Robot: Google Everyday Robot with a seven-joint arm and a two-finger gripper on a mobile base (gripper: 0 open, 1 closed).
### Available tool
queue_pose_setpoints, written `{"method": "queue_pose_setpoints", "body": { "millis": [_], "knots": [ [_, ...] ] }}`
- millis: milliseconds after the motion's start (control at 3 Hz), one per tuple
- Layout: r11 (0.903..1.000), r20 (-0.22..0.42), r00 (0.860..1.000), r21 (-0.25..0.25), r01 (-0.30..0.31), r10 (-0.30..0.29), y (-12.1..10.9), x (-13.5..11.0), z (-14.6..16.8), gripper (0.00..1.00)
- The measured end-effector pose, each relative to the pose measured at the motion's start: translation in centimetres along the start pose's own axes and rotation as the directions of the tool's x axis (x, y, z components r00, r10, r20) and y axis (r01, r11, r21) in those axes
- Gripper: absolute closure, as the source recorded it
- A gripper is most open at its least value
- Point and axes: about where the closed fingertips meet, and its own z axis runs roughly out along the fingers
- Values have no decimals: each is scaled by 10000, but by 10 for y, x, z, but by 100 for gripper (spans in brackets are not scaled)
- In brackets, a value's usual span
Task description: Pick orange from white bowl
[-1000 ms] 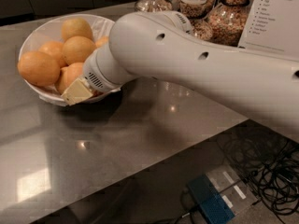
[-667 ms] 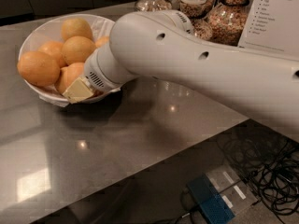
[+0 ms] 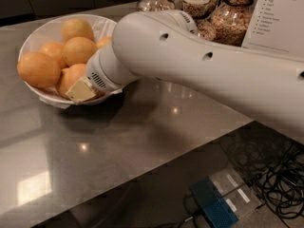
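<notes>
Warm overhead indoor light, moderate brightness. White bowl (image 3: 46,30) and its oranges (image 3: 78,50) well lit, soft highlights on top. Gripper (image 3: 81,90) at the bowl's near rim, against an orange, lit from above. Arm (image 3: 213,75) bright on top, shaded beneath. Dark shadow on the counter (image 3: 142,146) just in front of the bowl. Small glare spots on the counter right of and in front of the bowl; a larger pale reflection farther in front. Background behind the bowl dark.

A glossy grey countertop (image 3: 142,146) shows light reflections, glass jars (image 3: 229,14) stand behind, black cables (image 3: 280,184) lie on the floor (image 3: 156,205).
</notes>
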Motion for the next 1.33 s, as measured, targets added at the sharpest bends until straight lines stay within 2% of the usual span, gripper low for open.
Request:
{"method": "queue_pose_setpoints", "body": {
  "millis": [333,667,1333],
  "knots": [
    [10000,0,10000,0,0,0,0,0,0,100],
    [10000,0,10000,0,1,-1,0,0,0,100],
    [9951,683,9945,639,752,-796,-11,-34,-39,100]
  ]
}}
